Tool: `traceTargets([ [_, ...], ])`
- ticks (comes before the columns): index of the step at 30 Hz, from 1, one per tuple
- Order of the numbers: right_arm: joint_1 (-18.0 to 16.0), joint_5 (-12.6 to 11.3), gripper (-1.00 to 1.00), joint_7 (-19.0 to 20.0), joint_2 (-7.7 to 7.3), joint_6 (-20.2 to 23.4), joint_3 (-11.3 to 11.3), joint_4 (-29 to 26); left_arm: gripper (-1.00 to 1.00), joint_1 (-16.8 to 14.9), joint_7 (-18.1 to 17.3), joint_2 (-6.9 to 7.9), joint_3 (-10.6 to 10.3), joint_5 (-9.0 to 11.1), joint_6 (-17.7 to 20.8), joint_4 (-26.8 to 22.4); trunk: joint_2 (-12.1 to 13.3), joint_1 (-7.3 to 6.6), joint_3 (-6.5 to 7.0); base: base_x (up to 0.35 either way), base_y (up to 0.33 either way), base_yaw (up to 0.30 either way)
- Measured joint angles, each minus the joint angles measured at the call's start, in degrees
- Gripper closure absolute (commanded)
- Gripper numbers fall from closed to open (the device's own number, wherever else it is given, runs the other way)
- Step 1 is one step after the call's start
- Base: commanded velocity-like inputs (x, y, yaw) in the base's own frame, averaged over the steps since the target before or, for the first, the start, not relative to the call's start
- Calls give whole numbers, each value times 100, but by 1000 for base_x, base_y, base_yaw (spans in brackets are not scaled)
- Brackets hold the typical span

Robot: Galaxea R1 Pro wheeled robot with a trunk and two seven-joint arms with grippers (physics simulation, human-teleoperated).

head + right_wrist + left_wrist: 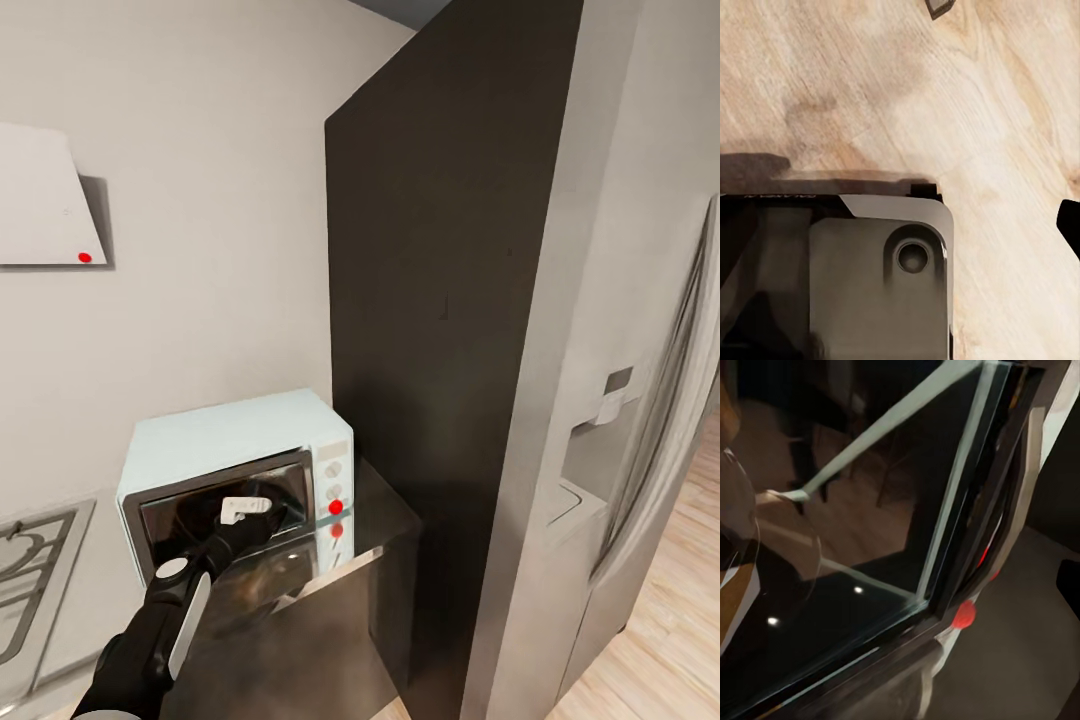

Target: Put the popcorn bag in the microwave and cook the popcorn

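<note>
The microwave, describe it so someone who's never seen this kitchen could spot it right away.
Find the tall dark cabinet panel beside the steel refrigerator. On the grey countertop against that panel's foot stands the microwave: a pale mint-blue box with a dark glass door, two round knobs and a red dot on its panel, unlike the grey and black surroundings.

Left hand fingers indistinct

Even soft lighting; glare on microwave glass; wrist views blurry.
</note>
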Motion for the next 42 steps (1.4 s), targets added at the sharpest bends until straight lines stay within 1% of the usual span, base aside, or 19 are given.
traceTargets([
  [20, 0, 0, -100, 0, 0, -9, 0, 0, -100, 0, 7, 8, 3, 9, 1, 2, 0, 0, 0, 17, 0, 0],
  [31, 0, 0, -100, 0, 0, -9, 0, 0, -100, 0, 8, 9, 3, 5, -1, 8, 1, 4, 1, -306, 0, 0],
  [35, 1, 0, -100, -1, 0, -9, 0, 0, -100, 0, 9, 9, -1, 4, -2, 160, 1, 4, 1, -346, 0, 0],
  [36, 1, 0, -100, -1, 0, -9, 0, 0, -100, 0, 8, 6, -6, 3, -11, 304, 2, 4, 0, -346, 0, 0],
  [37, 0, 0, -100, -1, 0, -9, 0, 0, -100, 1, 9, -2, -11, -2, -64, 675, 2, 4, 0, -346, 0, 0],
  [38, 0, 0, -100, -1, 0, -9, 0, 0, -100, 1, 11, -5, -8, -3, -200, 1084, 2, 4, -1, -346, 0, 0],
  [39, 0, 0, -100, -1, 0, -9, 0, 0, -100, 2, 13, -6, -10, -4, -459, 1564, 2, 4, -1, -346, 0, 0],
  [40, 0, 0, -100, -1, 0, -9, 0, 0, -100, 1, 15, -7, -12, 0, -670, 1875, 2, 4, 0, -346, 0, 0],
  [42, 0, 0, -100, 0, 0, -9, 0, 0, -100, 2, 18, 1, -14, 0, -1214, 2664, 0, 5, -1, -346, 0, 0],
])
